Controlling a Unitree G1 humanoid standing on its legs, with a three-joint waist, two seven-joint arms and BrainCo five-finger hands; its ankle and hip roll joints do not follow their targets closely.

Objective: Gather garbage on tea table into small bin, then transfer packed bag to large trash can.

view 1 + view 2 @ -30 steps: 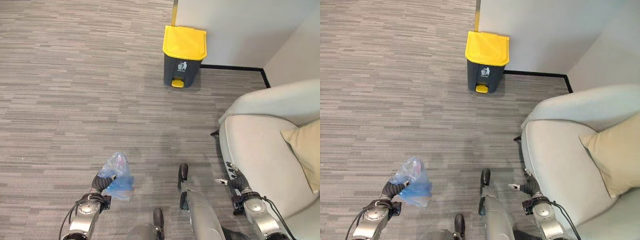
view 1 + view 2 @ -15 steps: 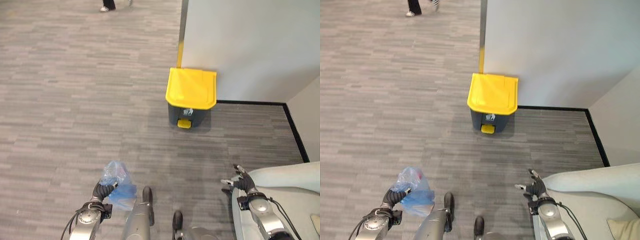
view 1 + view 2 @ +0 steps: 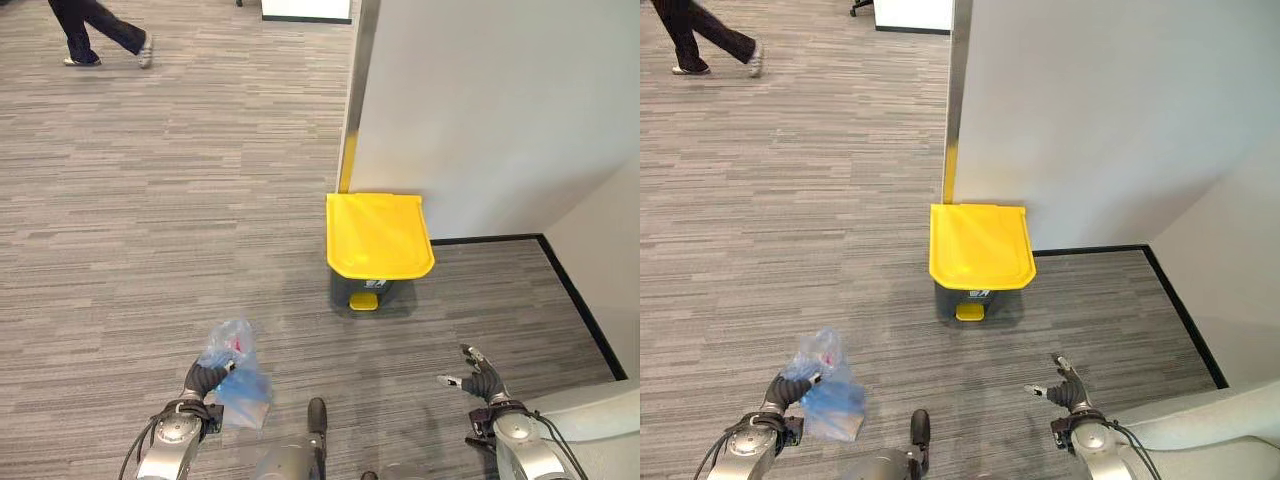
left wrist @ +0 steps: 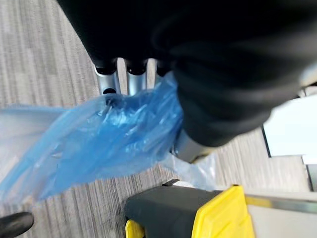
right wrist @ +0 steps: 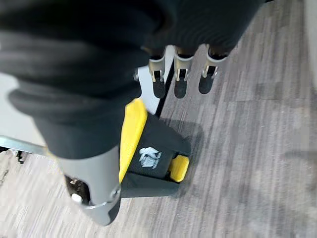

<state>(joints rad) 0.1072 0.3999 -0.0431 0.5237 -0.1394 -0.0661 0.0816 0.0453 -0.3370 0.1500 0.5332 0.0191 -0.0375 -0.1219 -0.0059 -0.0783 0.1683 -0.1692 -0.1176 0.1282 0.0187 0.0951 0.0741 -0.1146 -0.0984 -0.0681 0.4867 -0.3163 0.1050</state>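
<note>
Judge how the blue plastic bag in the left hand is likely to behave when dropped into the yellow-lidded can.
The blue bag looks thin and crumpled, so probably floppy. It hangs small from the left hand, suggesting it is light. The trash can has its lid closed, so the bag would likely rest on top.

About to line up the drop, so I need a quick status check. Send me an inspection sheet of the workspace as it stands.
Surface: grey striped carpet floor.
Job's things: blue plastic bag held off the floor; large trash can ahead against the wall, yellow lid closed.
Clutter: nothing seen.
Hands: left hand curled round the bag; right hand open, holding nothing.
Cables: black cables loop along both robot forearms.
Surroundings: person walking far ahead on the left; sofa edge at lower right.
</note>
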